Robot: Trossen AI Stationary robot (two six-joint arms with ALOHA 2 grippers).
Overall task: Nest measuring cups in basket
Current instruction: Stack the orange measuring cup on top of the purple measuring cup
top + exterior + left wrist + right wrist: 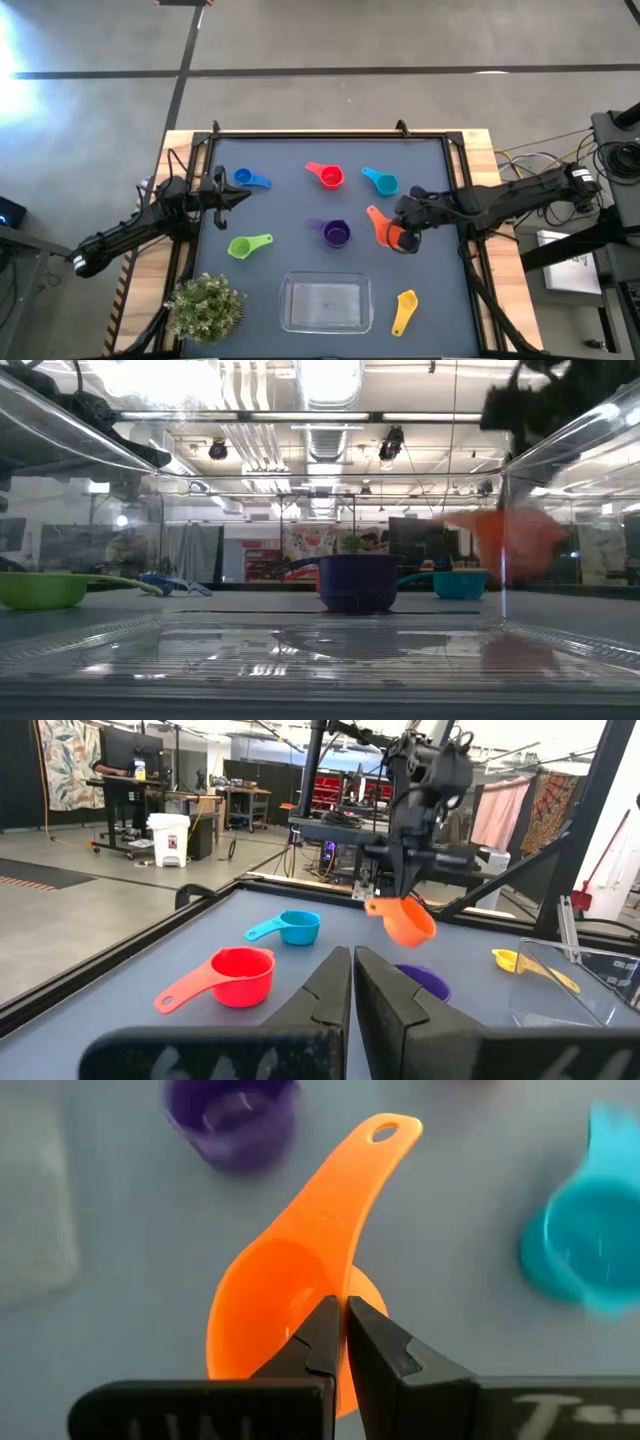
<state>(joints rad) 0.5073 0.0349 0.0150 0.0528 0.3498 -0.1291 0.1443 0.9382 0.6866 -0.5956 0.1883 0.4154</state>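
Orange cup (388,232), pinched at its rim by the right gripper (405,235) at centre-right and lifted off the table, next needs carrying to the empty clear basket (326,303) at lower centre, while the left gripper (236,196), jaws pressed together, waits at upper left.

Both arms are dark, slim, jointed links. The left arm (130,232) ends at 8 o'clock in a black part with small white markings. The right arm (520,192) carries black cabling toward 3 o'clock. Each wrist's fingers (372,1345) are matte black wedges tapering to thin tips.
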